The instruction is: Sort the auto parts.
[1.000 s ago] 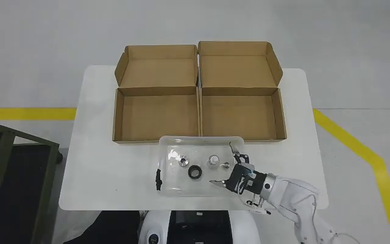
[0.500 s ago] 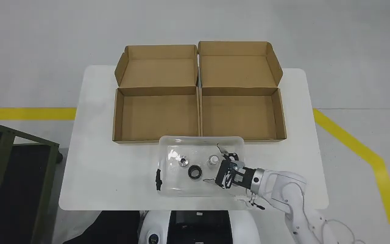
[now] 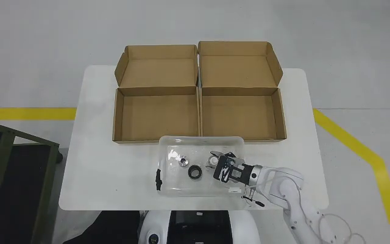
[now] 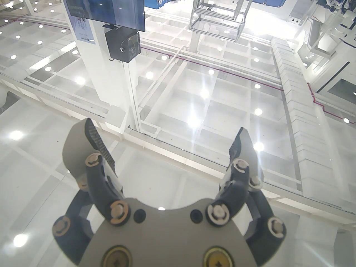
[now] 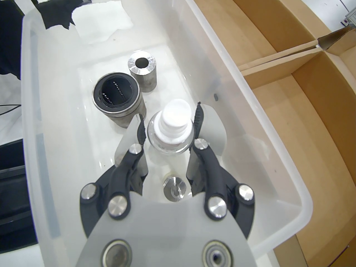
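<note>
A clear plastic bin [image 3: 201, 139] [image 5: 239, 69] sits at the table's front. In it stand a black-rimmed linear bearing [image 3: 195, 172] [image 5: 118, 99], a silver bored cylinder [image 3: 182, 161] [image 5: 142, 70] and a white-capped round part [image 5: 173, 126]. My right gripper [image 3: 216, 163] [image 5: 169, 123] is down inside the bin, its pads closing around the white-capped part, which rests on the bin floor. A small metal stud [image 5: 174, 187] lies under the gripper's palm. My left gripper [image 4: 164, 137] is open with nothing in it and faces the ceiling.
Two open cardboard boxes stand side by side behind the bin, the left box [image 3: 157, 116] and the right box [image 3: 242, 116] [image 5: 319, 118]. Black tape [image 5: 59, 12] and a white paper scrap [image 5: 103, 26] are at the bin's left end.
My right gripper has moved left across the bin to the white-capped part, and its fingers have narrowed from wide open to closing on it.
</note>
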Controlling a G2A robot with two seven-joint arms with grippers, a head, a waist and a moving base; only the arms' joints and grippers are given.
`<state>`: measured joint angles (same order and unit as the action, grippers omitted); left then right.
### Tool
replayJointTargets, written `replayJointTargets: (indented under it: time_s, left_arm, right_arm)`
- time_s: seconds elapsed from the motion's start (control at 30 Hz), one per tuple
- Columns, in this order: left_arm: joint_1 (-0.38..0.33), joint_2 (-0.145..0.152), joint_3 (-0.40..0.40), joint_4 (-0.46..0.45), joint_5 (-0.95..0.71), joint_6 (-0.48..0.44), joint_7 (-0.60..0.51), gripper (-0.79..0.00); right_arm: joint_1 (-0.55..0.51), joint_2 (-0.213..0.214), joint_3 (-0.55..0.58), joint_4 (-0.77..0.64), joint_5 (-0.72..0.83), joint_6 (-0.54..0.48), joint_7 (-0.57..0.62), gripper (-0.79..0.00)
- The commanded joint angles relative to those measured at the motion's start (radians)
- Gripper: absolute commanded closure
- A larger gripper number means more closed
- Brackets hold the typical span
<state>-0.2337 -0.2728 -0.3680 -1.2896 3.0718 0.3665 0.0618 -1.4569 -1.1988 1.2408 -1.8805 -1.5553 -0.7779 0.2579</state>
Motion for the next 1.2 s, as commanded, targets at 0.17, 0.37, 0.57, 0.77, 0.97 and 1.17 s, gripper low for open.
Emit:
replayJointTargets:
  time_s: [0.17,0.37,0.57,0.77,0.97,1.17]
  left_arm:
    - [0.000,0.000,0.000,0.000,0.000,0.000,0.000,-0.785]
    - [0.000,0.000,0.000,0.000,0.000,0.000,0.000,-0.785]
    - [0.000,0.000,0.000,0.000,0.000,0.000,0.000,-0.785]
    - [0.000,0.000,0.000,0.000,0.000,0.000,0.000,-0.785]
    - [0.000,0.000,0.000,0.000,0.000,0.000,0.000,-0.785]
    - [0.000,0.000,0.000,0.000,0.000,0.000,0.000,-0.785]
  right_arm:
    - [-0.022,0.010,0.011,-0.056,-0.006,-0.012,-0.022,0.000]
    - [-0.063,0.021,0.036,-0.133,-0.045,0.002,-0.071,0.000]
    - [-0.103,0.031,0.080,-0.186,-0.010,0.004,-0.175,0.000]
    - [-0.116,0.038,0.141,-0.184,0.150,-0.035,-0.281,0.000]
    - [-0.083,0.045,0.188,-0.170,0.303,-0.086,-0.314,0.000]
    - [-0.047,0.049,0.210,-0.176,0.458,-0.123,-0.341,0.000]
